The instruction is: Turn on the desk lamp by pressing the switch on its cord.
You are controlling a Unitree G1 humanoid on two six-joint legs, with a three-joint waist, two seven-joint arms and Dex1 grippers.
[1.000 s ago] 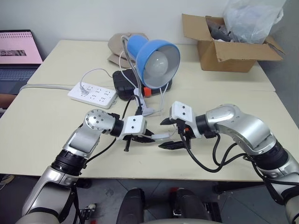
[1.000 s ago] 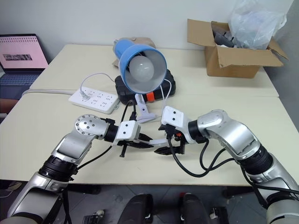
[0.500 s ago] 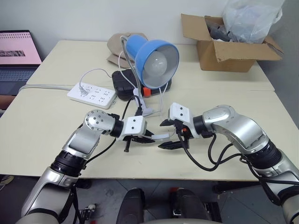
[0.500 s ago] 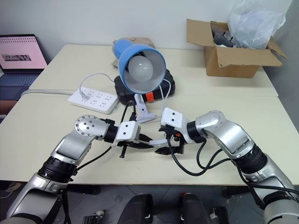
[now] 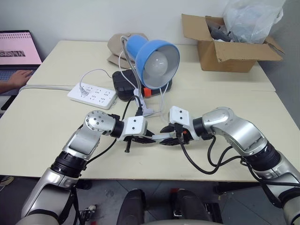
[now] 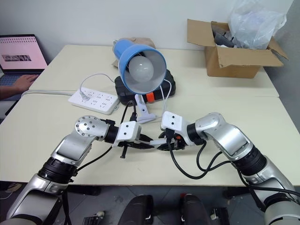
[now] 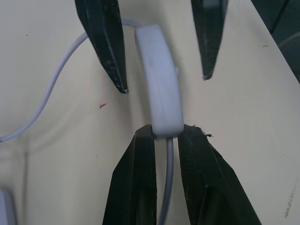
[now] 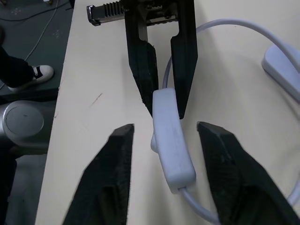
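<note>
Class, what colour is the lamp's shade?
Blue; the shade shows best in the right eye view.

Both arms reach in from the lower corners of the head view and meet tip to tip at lower centre. The left tool (image 5: pixel 149 138) points right, its fingers (image 7: pixel 140 178) closed down on one end of the switch. The right tool (image 5: pixel 167 140) points left, its fingers (image 8: pixel 112 173) standing apart on either side of the switch, not touching it.
</note>
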